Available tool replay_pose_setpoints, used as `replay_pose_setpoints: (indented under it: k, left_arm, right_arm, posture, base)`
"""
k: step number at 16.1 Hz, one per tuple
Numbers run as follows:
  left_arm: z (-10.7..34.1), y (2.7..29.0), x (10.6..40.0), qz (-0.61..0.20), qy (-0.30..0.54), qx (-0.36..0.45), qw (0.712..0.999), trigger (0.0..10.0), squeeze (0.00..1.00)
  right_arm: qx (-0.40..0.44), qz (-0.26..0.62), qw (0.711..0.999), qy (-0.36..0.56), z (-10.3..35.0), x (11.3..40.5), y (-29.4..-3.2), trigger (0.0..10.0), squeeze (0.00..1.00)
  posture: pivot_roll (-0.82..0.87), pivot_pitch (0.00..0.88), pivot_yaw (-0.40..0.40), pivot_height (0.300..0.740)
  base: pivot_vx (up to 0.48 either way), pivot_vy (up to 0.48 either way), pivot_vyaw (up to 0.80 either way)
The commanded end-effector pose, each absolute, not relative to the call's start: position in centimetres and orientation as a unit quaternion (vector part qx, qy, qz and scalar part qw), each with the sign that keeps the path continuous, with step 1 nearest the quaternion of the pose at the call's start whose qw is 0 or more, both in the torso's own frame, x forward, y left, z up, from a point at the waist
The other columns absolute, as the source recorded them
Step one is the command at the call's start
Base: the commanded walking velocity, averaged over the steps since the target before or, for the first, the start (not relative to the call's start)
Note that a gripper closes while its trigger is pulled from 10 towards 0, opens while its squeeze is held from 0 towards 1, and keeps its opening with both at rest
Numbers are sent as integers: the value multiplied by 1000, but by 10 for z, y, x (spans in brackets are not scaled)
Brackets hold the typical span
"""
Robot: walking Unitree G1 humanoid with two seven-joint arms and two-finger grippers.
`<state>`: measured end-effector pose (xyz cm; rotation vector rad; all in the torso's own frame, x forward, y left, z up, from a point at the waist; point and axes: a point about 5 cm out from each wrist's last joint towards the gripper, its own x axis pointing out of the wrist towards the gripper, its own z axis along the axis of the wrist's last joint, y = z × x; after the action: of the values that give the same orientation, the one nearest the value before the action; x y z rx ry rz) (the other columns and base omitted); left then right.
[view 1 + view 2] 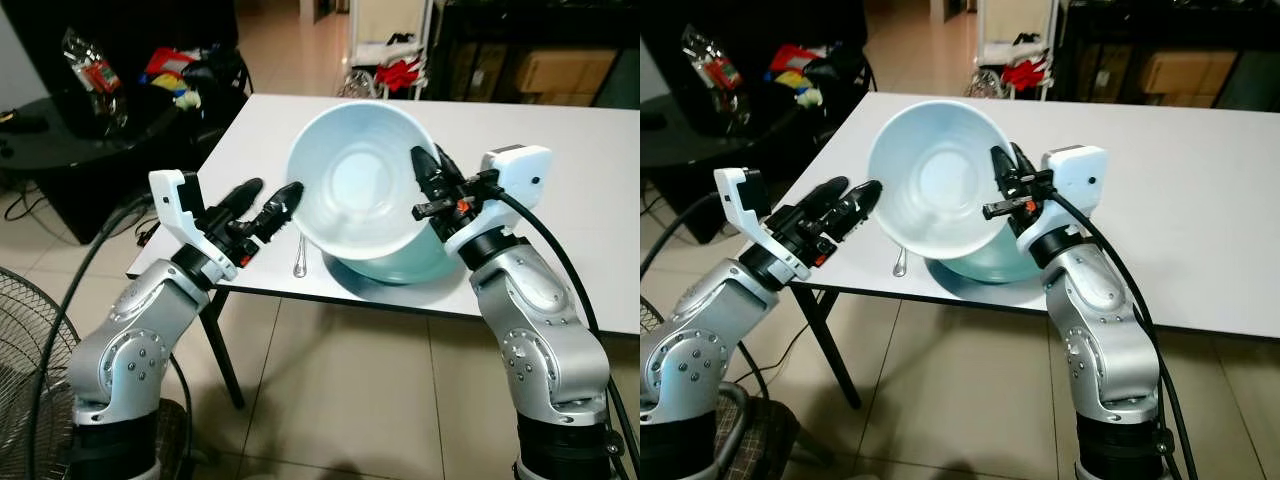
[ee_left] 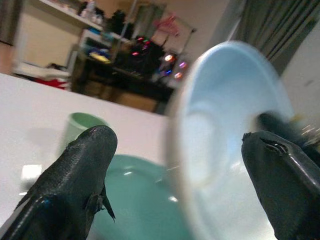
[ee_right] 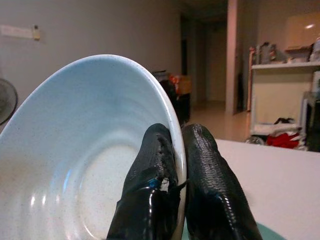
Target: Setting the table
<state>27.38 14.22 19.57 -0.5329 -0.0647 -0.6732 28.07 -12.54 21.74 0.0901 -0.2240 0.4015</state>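
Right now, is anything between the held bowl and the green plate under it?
Nothing visible: the right gripper pinches the pale blue bowl by its rim, tilted directly above the green plate.

Pale-blue bowl [image 1: 355,180] tilted above green plate [image 1: 395,268]

right gripper [image 1: 432,168] raised up front, wrist cocked inward, both black fingers [image 3: 165,185] pinched tight together, silver right arm bent at the elbow, left gripper [image 1: 268,200] reaching forward lower down, fingers [image 2: 75,175] spread wide apart, holding nothing
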Motion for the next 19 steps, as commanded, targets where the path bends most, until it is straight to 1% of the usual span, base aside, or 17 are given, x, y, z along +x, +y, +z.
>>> replay_pose_setpoints:
  k: [1,3,5,6,7,8,13,19]
  left_arm:
    - [200,143,272,-332,-37,-264,905,10000,0]
    - [198,140,267,-352,-21,-274,895,10000,0]
    - [192,138,267,-351,-3,-245,904,10000,0]
    - [187,139,269,-335,10,-229,914,4627,0]
    - [186,141,272,-321,9,-227,919,2157,0]
    - [187,143,275,-310,3,-233,922,0,0]
    - [191,144,274,-316,-7,-238,919,0,0]
    - [189,144,280,-288,7,-189,939,0,0]
  right_arm:
    - [48,220,965,-133,226,280,-119,10000,0]
    - [57,228,963,-133,225,280,-117,10000,0]
    - [66,231,961,-137,228,280,-117,10000,0]
    - [73,234,959,-141,230,279,-116,10000,0]
    - [77,238,957,-145,231,278,-116,10000,0]
    - [78,241,956,-145,231,277,-116,10000,0]
    - [80,247,955,-142,231,278,-115,10000,0]
    - [77,262,951,-146,232,278,-109,10000,0]
  posture:
    - [73,0,44,740]
    - [74,0,42,740]
    - [67,0,44,740]
    - [63,0,46,740]
    - [63,0,47,740]
    - [61,0,45,740]
    - [67,0,39,740]
    - [74,0,34,740]
  base:
    - [0,0,0]
    - [0,0,0]
    - [0,0,0]
    - [0,0,0]
    - [0,0,0]
    - [0,0,0]
    - [0,0,0]
    - [0,0,0]
